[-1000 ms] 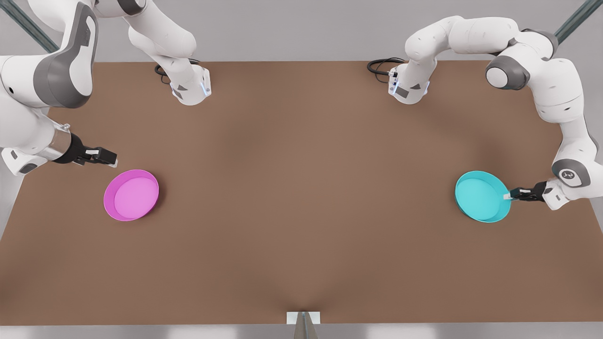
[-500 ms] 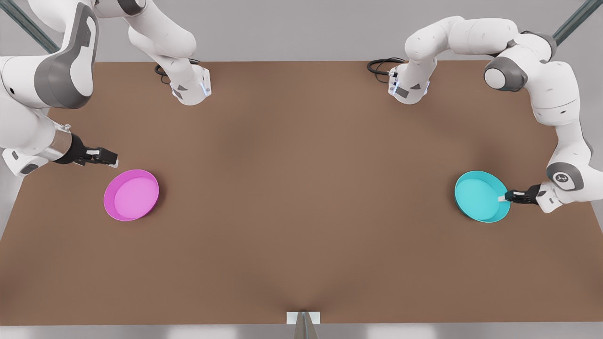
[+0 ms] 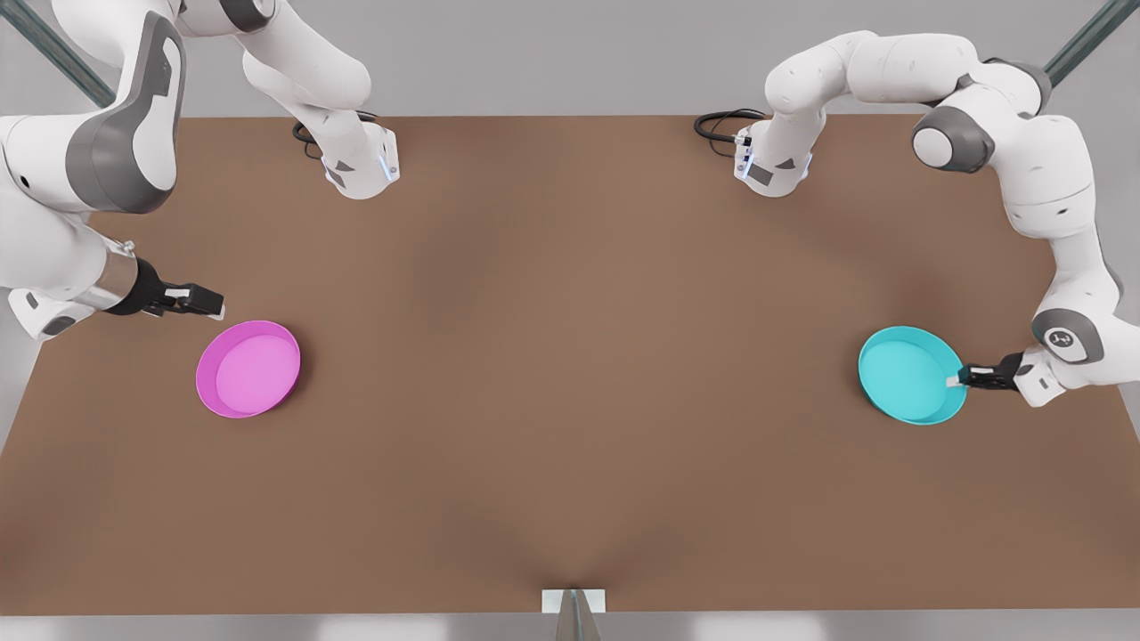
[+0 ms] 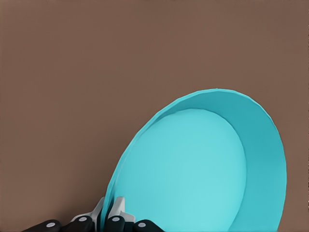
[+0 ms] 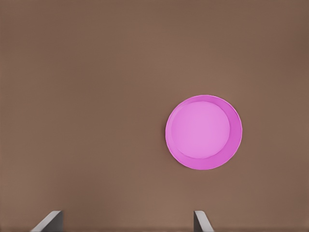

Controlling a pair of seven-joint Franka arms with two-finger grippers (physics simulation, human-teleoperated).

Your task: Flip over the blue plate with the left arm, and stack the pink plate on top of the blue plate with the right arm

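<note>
Where the brown table reaches the front view's right side, the blue plate lies mouth-up, its inside facing the camera. The left gripper is at the plate's edge nearest the table's side. In the left wrist view the left gripper has its two pale fingertips clamped on the rim of the blue plate, one on each face of the wall. From that view the plate stands tilted against the table surface; whether its far edge is off the table cannot be told from the front view.

The pink plate sits flat and mouth-up on the table toward the front view's left, well apart from the blue one. The right gripper hangs just beyond the plate's upper-left edge in the front view, near it but not touching. In the right wrist view the pink plate lies ahead on bare table with its lighter inside showing, and the two fingertips of the right gripper stand wide apart with nothing between them.

Both arm bases are mounted at the table's far edge, each with a black cable coiled beside it.

No brand, label or legible writing is found on either plate or the table. A small round emblem shows on the left arm's wrist joint, too small to read.
</note>
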